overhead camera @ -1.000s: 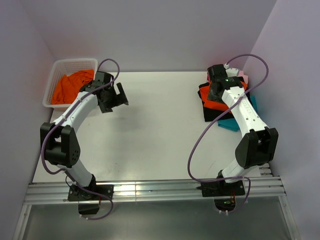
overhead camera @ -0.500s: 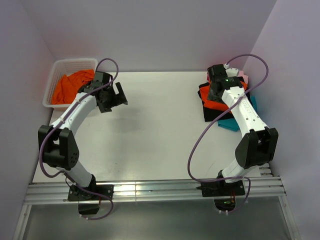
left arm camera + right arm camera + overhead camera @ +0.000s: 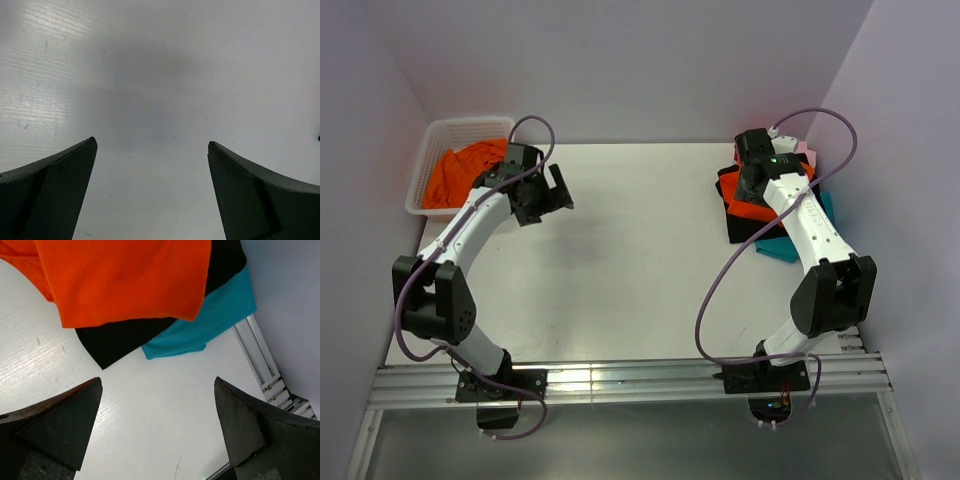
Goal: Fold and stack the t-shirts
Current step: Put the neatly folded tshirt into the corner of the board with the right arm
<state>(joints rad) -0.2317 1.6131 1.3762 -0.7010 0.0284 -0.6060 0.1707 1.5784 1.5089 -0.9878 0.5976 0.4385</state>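
Note:
Crumpled orange t-shirts (image 3: 463, 170) lie in the white mesh basket (image 3: 432, 140) at the back left. A stack of t-shirts sits at the back right: orange (image 3: 125, 280) on top, then black (image 3: 120, 342) and teal (image 3: 210, 320), with a pink edge (image 3: 806, 150) behind. My left gripper (image 3: 552, 192) is open and empty just right of the basket; its wrist view shows only bare table between the jaws (image 3: 151, 142). My right gripper (image 3: 752, 160) is open and empty, held above the stack (image 3: 157, 382).
The white table (image 3: 640, 260) ends at an aluminium rail (image 3: 620, 380) along the near edge, which also shows in the right wrist view (image 3: 260, 355). Lilac walls close in at the back and both sides.
My left gripper has shifted slightly back and left, toward the basket. The right arm and the stack have not moved.

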